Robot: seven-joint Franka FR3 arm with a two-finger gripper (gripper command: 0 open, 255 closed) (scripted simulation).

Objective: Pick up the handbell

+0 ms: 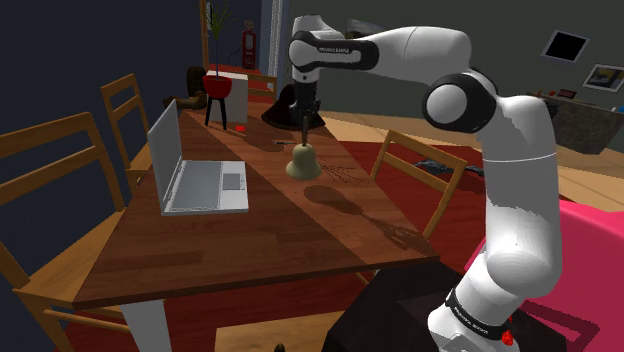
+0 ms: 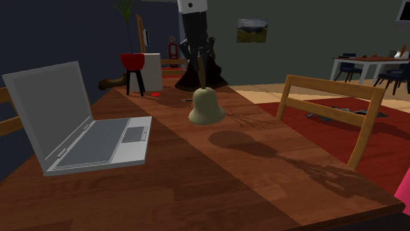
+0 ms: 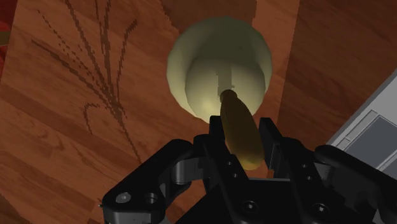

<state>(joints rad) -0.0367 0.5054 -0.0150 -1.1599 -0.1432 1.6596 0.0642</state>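
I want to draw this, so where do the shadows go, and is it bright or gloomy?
Shoulder view: the room is dim, and the handbell throws a dark shadow over the table toward the robot's base. Second exterior view: that shadow stretches toward the view's right. Wrist view: the handbell's dome catches light, with thin branching shadow lines on the wood beside it.

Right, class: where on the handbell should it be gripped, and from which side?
Take the slim brown handle, coming straight down from above. The handbell is held upright above the table with its handle pointing up, and its pale body likely flares too wide for the jaws. The gripper clasps the handle this way.
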